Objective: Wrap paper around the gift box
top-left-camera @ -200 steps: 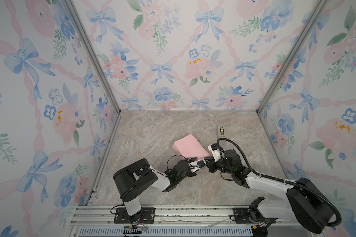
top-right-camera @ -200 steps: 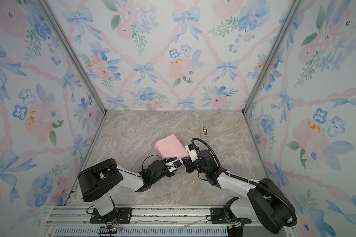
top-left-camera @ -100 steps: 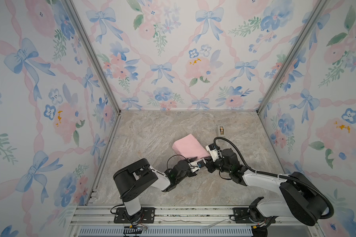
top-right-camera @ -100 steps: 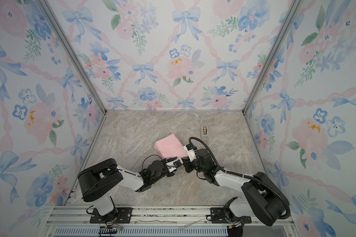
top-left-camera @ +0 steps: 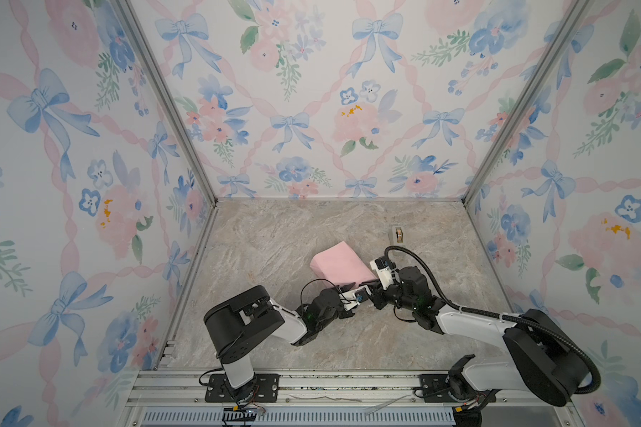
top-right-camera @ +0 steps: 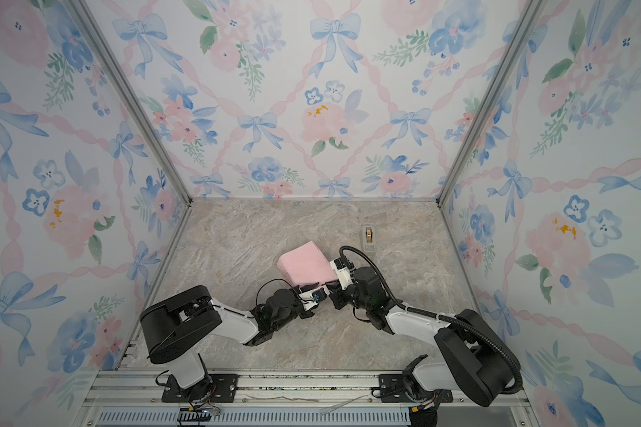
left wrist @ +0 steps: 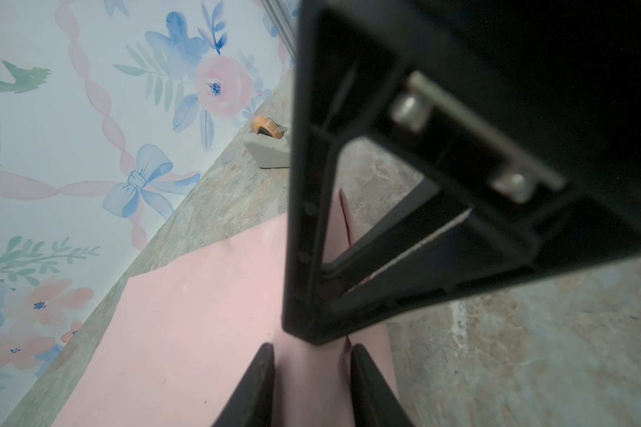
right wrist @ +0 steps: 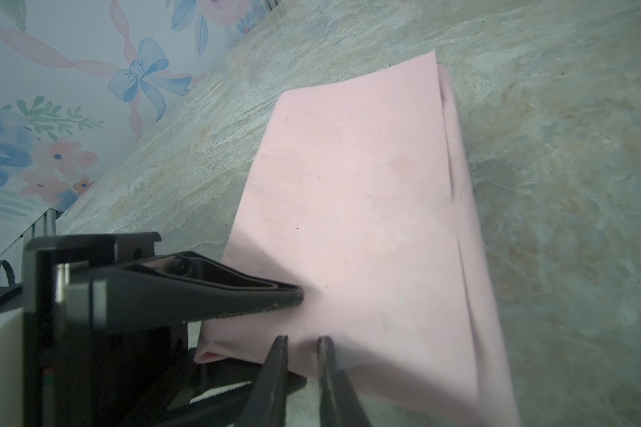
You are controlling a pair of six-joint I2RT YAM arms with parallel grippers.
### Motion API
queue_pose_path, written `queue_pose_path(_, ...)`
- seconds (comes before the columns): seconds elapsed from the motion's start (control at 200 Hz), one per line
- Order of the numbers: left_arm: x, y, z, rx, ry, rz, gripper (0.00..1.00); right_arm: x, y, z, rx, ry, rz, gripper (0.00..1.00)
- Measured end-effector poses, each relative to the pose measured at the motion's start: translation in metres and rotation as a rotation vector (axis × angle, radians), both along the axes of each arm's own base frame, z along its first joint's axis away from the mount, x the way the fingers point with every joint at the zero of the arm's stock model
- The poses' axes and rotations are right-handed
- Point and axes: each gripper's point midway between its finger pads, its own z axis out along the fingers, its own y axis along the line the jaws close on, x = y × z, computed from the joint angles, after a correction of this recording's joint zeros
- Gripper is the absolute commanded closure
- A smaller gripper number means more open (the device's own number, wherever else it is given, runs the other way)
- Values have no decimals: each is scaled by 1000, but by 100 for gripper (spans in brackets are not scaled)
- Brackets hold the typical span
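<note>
Paper point(top-left-camera: 343, 264) at mid-frame: we are creasing its lower end, left gripper point(left wrist: 313, 347) grasping it; right gripper point(right wrist: 303, 339) hold we cannot tell. Taping likely follows.

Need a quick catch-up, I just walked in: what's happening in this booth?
Two robot arms are wrapping a gift. The paper, pink side out, lies folded into a bundle on the table; no box shows, so it is presumably inside. Both grippers meet at the bundle's near edge: the left gripper pinches a fold, and the right gripper has its fingers astride the paper beside it, grip unclear. A tape dispenser sits untouched farther back.
</note>
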Motion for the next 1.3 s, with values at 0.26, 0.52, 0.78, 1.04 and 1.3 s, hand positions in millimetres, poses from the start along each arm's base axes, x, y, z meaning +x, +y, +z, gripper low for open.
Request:
queue_pose_path(0.26,0,0,0,0,0,0,65,4,3,-4,-2,-7,3,80)
queue_pose_path(0.52,0,0,0,0,0,0,64,9,6,-5,5,-15,5,81)
queue_pose_path(0.78,0,0,0,-1,1,0,64,14,7,-6,11,-12,-6,82)
queue_pose_path(1.04,0,0,0,-3,3,1,65,17,6,-5,14,-14,-25,74)
queue_pose_path(1.3,0,0,0,-3,3,1,65,21,3,-4,-1,-37,-45,62)
